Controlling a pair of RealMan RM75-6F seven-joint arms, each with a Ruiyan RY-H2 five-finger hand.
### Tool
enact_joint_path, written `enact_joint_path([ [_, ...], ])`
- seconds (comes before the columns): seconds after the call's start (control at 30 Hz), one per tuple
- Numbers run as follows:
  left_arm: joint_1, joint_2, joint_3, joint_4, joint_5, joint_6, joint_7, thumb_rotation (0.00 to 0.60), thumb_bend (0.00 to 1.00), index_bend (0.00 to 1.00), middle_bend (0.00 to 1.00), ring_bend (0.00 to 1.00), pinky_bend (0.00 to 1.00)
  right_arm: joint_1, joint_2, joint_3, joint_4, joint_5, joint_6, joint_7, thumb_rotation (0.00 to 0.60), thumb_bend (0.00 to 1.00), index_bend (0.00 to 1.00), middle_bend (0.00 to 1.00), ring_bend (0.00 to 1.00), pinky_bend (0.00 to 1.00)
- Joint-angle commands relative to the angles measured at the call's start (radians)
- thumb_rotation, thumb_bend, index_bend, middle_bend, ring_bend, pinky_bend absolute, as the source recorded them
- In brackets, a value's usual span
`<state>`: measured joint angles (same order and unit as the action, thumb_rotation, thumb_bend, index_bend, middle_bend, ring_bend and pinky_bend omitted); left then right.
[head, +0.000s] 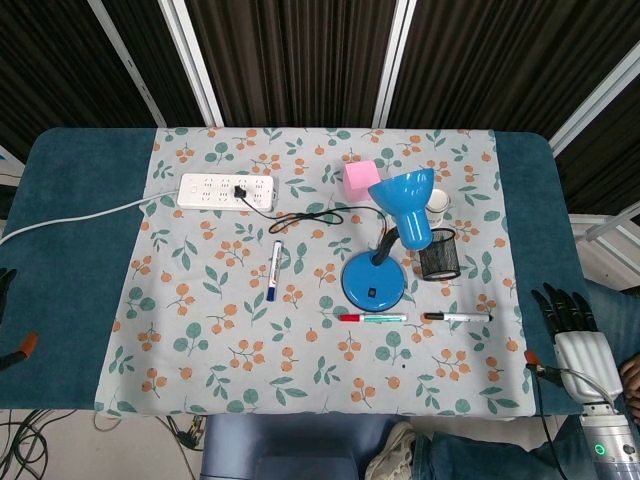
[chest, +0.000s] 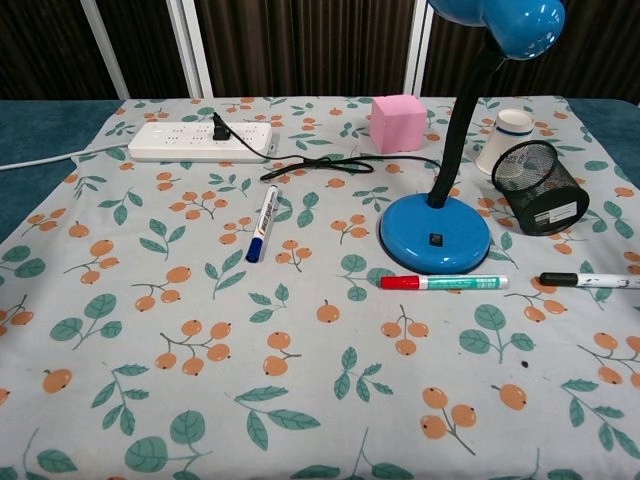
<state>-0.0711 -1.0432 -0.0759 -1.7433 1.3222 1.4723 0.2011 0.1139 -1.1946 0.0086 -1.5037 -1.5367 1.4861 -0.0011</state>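
A white power strip (head: 226, 190), a pink cube (head: 361, 178) and a blue-capped marker (head: 274, 270) lie on the floral cloth (head: 200, 340).
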Motion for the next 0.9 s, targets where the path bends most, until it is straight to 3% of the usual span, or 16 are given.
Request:
enact_joint_path([
  [0.03,-0.003,-0.002,-0.002,0.003,-0.009,-0.009,0.002,0.600,0.28,0.04,0.04,0.00,0.08,0.018,0.020,-0.022,-0.035,-0.016,-0.052,0.019,0.600,0.31,0.03,0.10,0.14,0.09],
  [0.33,-0.002,-0.002,-0.003,-0.002,-0.009,-0.007,0.005,0.600,0.28,0.04,0.04,0.00,0.08,0.171,0.028,-0.005,-0.118,-0.023,-0.295,0.026,0.600,0.49,0.03,0.42,0.54,0.35],
  [0.53,-0.002,0.002,-0.007,-0.002,-0.024,-0.013,-0.003,0.600,0.28,0.04,0.04,0.00,0.08,0.278,0.007,0.028,-0.149,0.044,-0.478,0.017,0.600,0.53,0.03,0.61,0.72,0.46],
  [0.9,-0.002,0.009,-0.010,-0.001,-0.028,-0.016,-0.015,0.600,0.28,0.04,0.04,0.00,0.08,0.405,-0.102,0.080,-0.134,0.172,-0.652,-0.086,0.600,0.56,0.03,0.76,0.82,0.61],
])
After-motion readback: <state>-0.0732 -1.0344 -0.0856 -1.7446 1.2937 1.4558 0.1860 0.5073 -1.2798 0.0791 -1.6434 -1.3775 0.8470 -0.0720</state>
